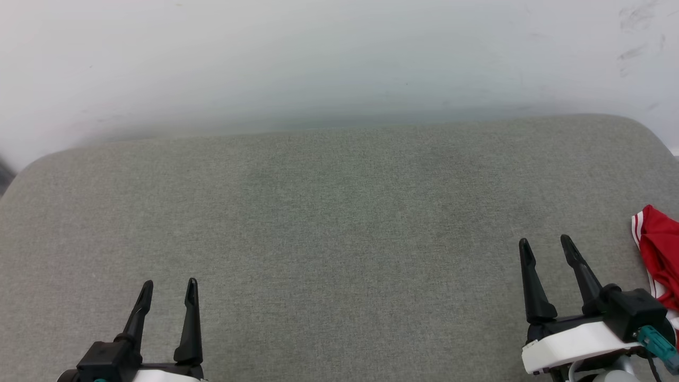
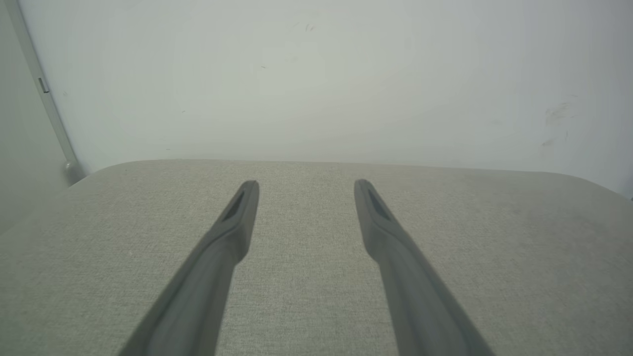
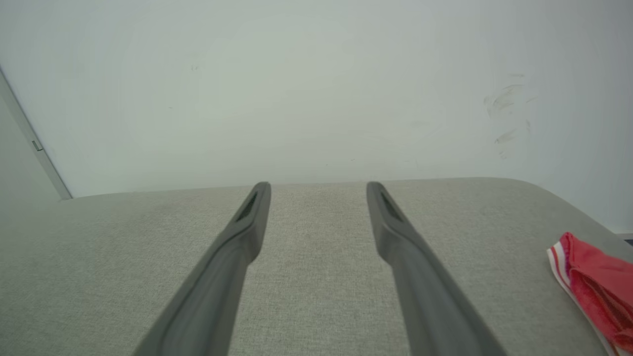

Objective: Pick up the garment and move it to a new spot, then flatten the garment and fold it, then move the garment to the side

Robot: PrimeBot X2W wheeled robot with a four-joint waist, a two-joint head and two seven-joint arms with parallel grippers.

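While both hover over cushion (image 1: 339,212): left gripper (image 1: 170,283), right gripper (image 1: 545,240) parted, empty.
garment (image 1: 660,249): bunched at cushion's right edge.

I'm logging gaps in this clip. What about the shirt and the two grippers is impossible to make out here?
Shirt: the head view's right edge and the right gripper's wrist hide most of it; folded or not, cannot tell.
Shirt, right wrist view: runs off the right and bottom edges, so its full shape is cut off.
Left gripper: the head view's bottom edge cuts off its base.
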